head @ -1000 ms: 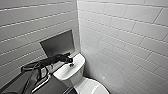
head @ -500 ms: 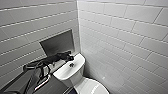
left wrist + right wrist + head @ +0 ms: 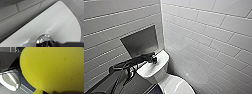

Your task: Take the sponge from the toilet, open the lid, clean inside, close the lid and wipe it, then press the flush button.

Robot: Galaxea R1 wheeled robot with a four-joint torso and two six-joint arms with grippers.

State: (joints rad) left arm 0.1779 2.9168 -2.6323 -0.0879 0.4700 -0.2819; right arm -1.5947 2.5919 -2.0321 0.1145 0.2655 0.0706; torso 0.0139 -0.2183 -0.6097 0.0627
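1. The left arm is reaching in over the toilet [image 3: 149, 71], and the left pincer [image 3: 154, 59] is hanging right over the flat tank top [image 3: 52, 23], close to the corner of the tiled wall [image 3: 204, 30].
2. The flush button [image 3: 44, 40] is sitting in the tank top as a shiny chrome round, and the dark tip of the left pincer is lying directly at it; I cannot tell whether they are touching.
3. I cannot tell whether the left pincer is released or clenched.
4. The sponge [image 3: 52, 68] is sitting bright yellow right in front of the right wrist camera, up in the air above the floor, with the right pincer [image 3: 58, 92] clenched around it.
5. The lid [image 3: 177, 85] is lying down over the bowl, so whatever is inside the bowl is hidden.
6. A grey rectangular niche [image 3: 140, 42] is sitting in the wall just behind and above the tank.
7. A dark blue patch of floor [image 3: 26, 83] is showing beside the base of the toilet.
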